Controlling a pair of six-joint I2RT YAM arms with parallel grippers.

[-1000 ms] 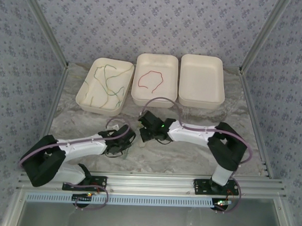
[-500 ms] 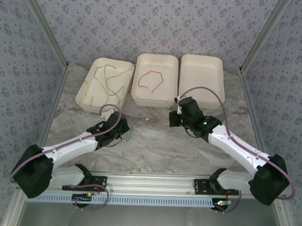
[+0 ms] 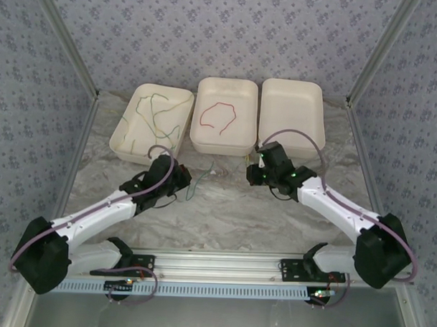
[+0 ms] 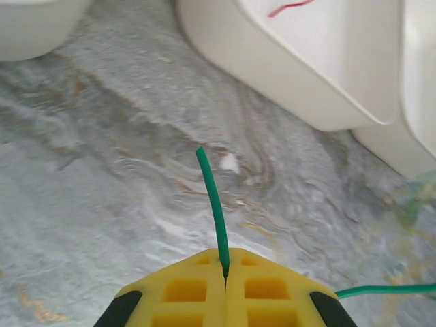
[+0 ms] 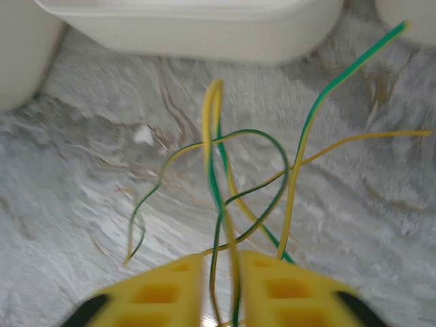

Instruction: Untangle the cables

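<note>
My left gripper (image 3: 181,178) (image 4: 225,257) is shut on a single green cable (image 4: 212,201), whose end sticks up out of the closed yellow pads; its other end trails over the marble (image 3: 198,178). My right gripper (image 3: 257,169) (image 5: 221,264) hovers just in front of the trays with its jaws slightly apart. A blurred bunch of yellow and green-yellow cables (image 5: 235,184) runs through the gap and fans out above the table. More green and yellow cables (image 3: 154,120) lie in the left tray (image 3: 119,138). One red cable (image 3: 219,115) (image 4: 289,8) lies in the middle tray (image 3: 199,145).
The right tray (image 3: 291,148) holds nothing. All three white trays stand in a row at the back, their near walls close ahead of both grippers. Metal frame posts (image 3: 78,72) slope along both sides, and a rail (image 3: 215,260) crosses the near edge.
The grippers, close together at the centre a second ago, have pulled apart. The left moved up with the green cable and the right swung right toward the trays with the yellow-green bunch.
</note>
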